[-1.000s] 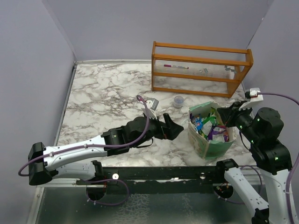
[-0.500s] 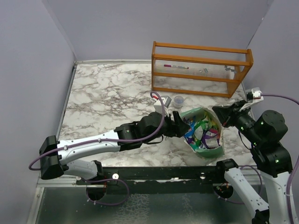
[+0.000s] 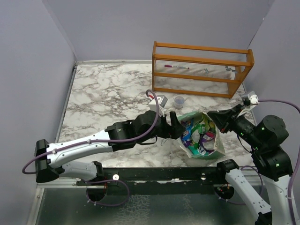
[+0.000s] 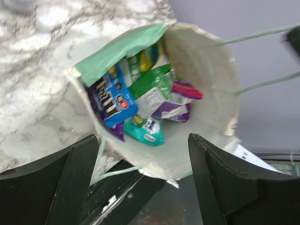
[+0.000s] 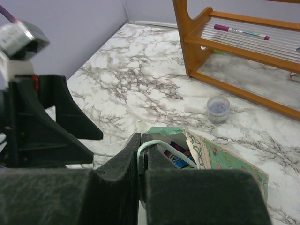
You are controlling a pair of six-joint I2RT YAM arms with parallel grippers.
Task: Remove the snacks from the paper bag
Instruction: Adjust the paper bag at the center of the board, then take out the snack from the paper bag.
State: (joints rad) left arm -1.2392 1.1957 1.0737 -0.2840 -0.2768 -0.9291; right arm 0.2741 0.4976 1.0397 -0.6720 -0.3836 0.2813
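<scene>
The mint-green paper bag (image 3: 216,146) stands tilted at the table's near right edge, its mouth turned toward my left arm. Several snacks fill it (image 3: 199,133). In the left wrist view the bag (image 4: 211,70) gapes open on a blue packet (image 4: 115,101), a green one (image 4: 152,84), a purple one (image 4: 180,101) and a teal one (image 4: 145,132). My left gripper (image 3: 176,129) is open and empty just outside the mouth (image 4: 140,187). My right gripper (image 3: 218,120) is shut on the bag's string handle (image 5: 161,144) and holds it up (image 5: 142,140).
The orange wooden rack (image 3: 201,69) stands at the back right, holding pens; it also shows in the right wrist view (image 5: 225,44). A small clear cup (image 3: 179,101) sits between the rack and the bag (image 5: 218,108). The table's near edge runs just below the bag.
My right gripper has pulled the handle leftward, tipping the bag so its mouth faces the left arm. My left gripper has barely moved and is beside the bag's mouth.
</scene>
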